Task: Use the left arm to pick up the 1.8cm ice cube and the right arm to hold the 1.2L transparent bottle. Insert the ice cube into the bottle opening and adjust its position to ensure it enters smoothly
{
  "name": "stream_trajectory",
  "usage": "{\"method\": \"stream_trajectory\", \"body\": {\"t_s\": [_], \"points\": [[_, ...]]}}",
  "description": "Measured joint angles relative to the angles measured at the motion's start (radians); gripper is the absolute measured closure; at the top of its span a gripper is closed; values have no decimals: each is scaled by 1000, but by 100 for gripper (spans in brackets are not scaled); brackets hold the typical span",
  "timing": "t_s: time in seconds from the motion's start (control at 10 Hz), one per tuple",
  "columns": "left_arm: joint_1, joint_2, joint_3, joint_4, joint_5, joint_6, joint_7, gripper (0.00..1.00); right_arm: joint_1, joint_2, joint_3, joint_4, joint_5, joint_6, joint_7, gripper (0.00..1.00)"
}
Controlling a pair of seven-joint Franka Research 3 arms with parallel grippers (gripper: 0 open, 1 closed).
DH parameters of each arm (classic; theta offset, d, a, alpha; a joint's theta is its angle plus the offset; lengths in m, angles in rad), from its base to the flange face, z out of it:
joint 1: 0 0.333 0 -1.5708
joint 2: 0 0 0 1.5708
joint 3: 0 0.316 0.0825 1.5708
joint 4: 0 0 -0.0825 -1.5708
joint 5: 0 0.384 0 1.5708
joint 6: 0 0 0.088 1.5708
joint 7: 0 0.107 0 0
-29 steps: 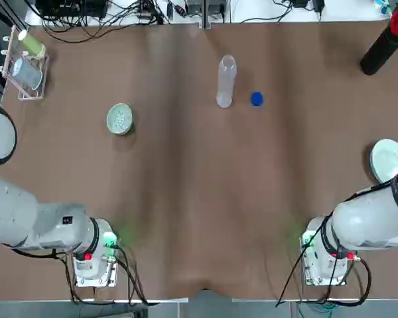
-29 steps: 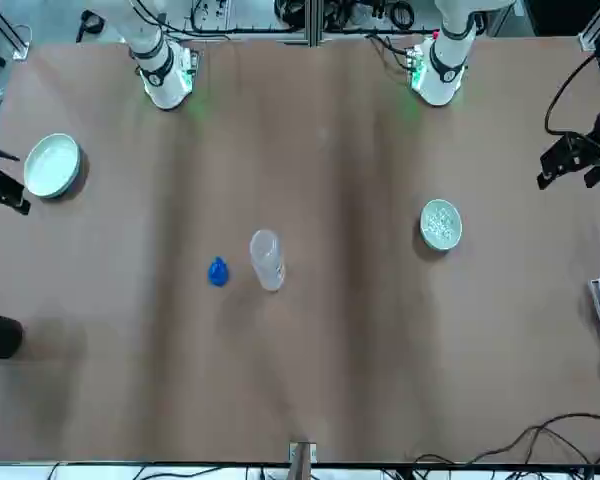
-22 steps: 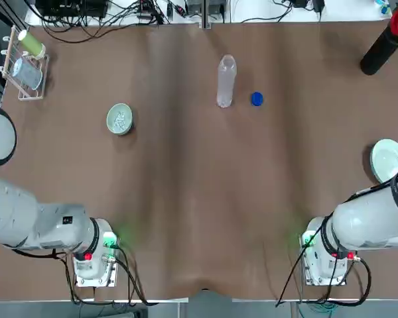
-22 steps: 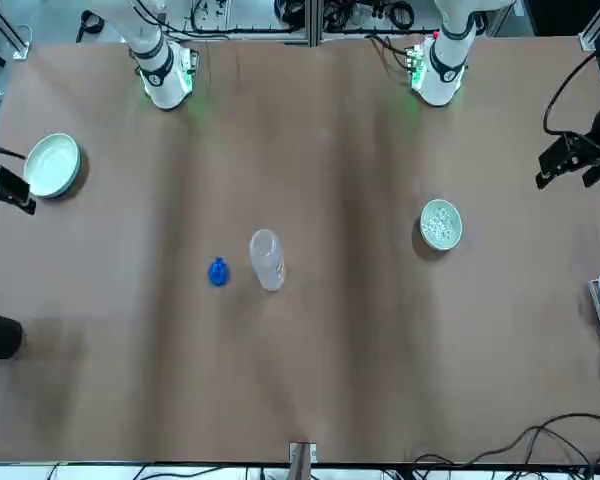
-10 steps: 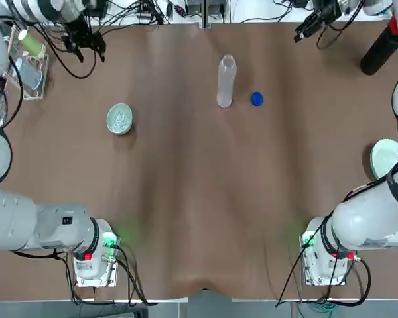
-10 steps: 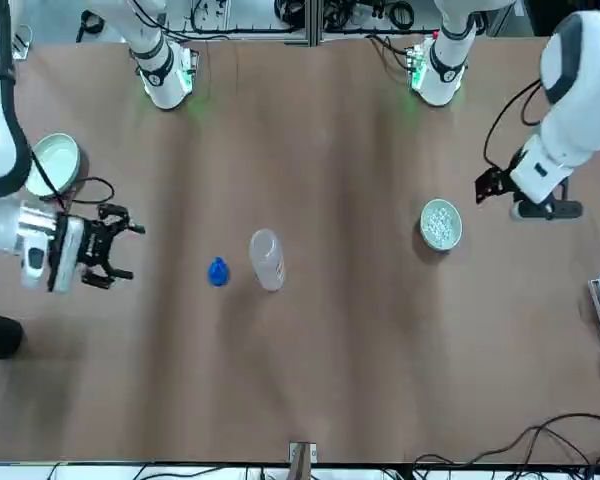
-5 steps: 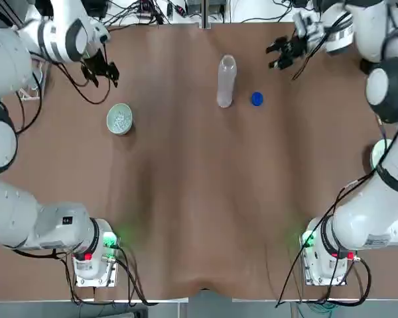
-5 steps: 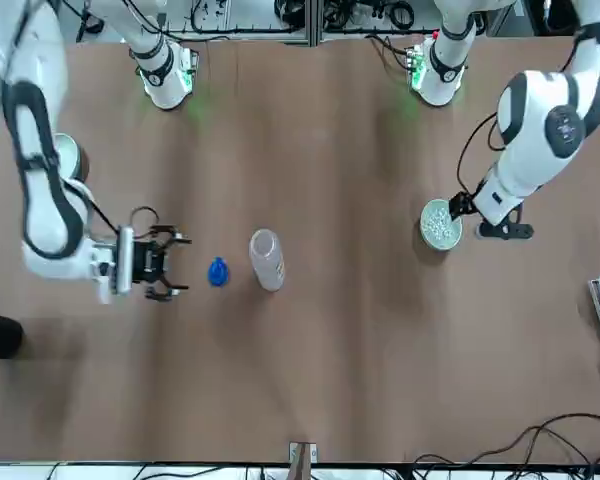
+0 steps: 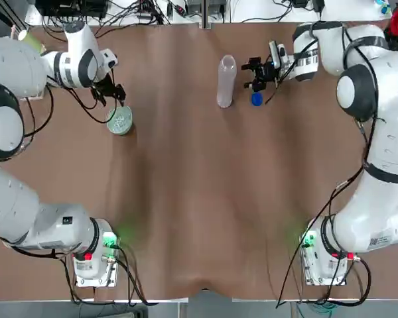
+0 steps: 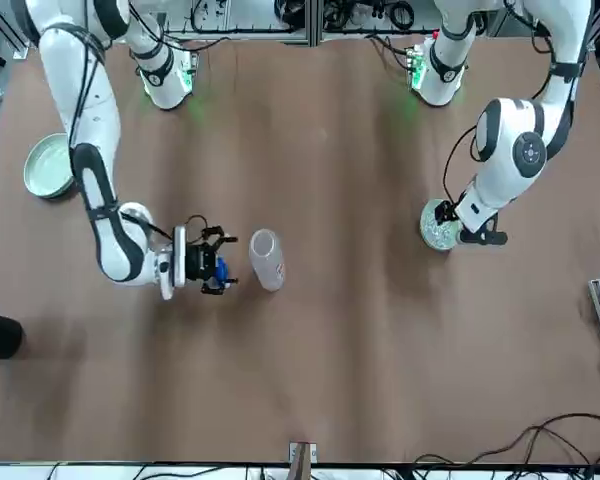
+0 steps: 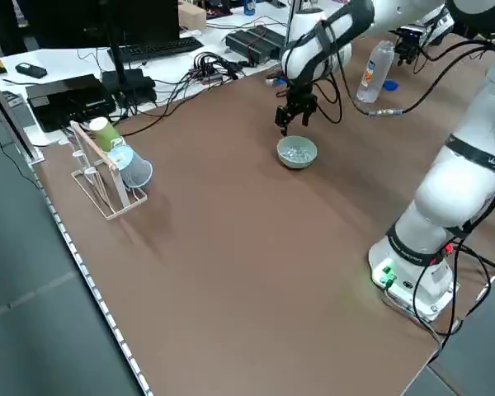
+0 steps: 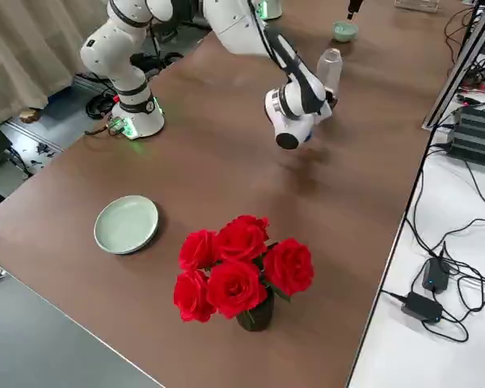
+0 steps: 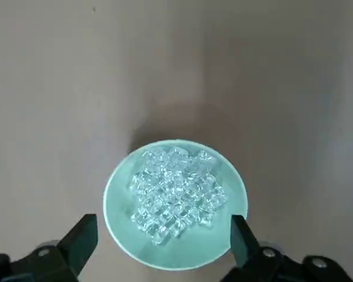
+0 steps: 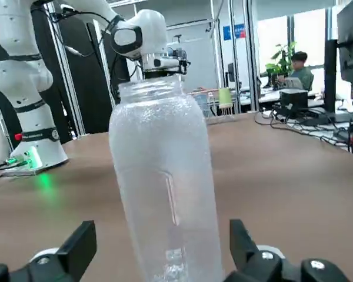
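The clear plastic bottle (image 9: 225,81) stands upright and uncapped at the table's far middle, with its blue cap (image 9: 256,100) beside it. My right gripper (image 9: 257,73) is level with the bottle, just right of it over the cap, and open. In the right wrist view the bottle (image 14: 165,194) fills the space ahead of the spread fingers (image 14: 76,247), untouched. Several ice cubes (image 13: 175,191) are heaped in a small pale green bowl (image 13: 182,255). My left gripper (image 13: 163,238) hangs open straight above that bowl (image 9: 111,123), holding nothing.
A wire rack with cups (image 11: 107,169) stands at the far left edge. A pale green plate (image 10: 48,165) lies on the right arm's side. A dark vase of red roses (image 12: 242,271) stands at the far right corner. A seated person (image 14: 300,70) is beyond the table.
Both arms have swung in from the table's sides. The left gripper has come over the ice bowl and the right one has dropped beside the bottle. Bottle, cap and bowl have stayed put.
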Motion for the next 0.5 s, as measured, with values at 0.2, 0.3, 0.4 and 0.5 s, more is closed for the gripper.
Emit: {"method": "stream_trajectory", "body": {"t_s": [0.2,0.3,0.4,0.5], "points": [[0,26,0,-36,0,54,0,1,6,9,0,1,19,-1,-40,0],[0,44,-1,-46,0,80,0,1,14,24,0,1,48,-2,-73,0],[0,63,-2,-52,0,100,0,1,26,43,0,2,68,-3,-98,0],[0,83,-3,-55,0,120,0,1,37,58,0,5,83,-3,-107,0]]}}
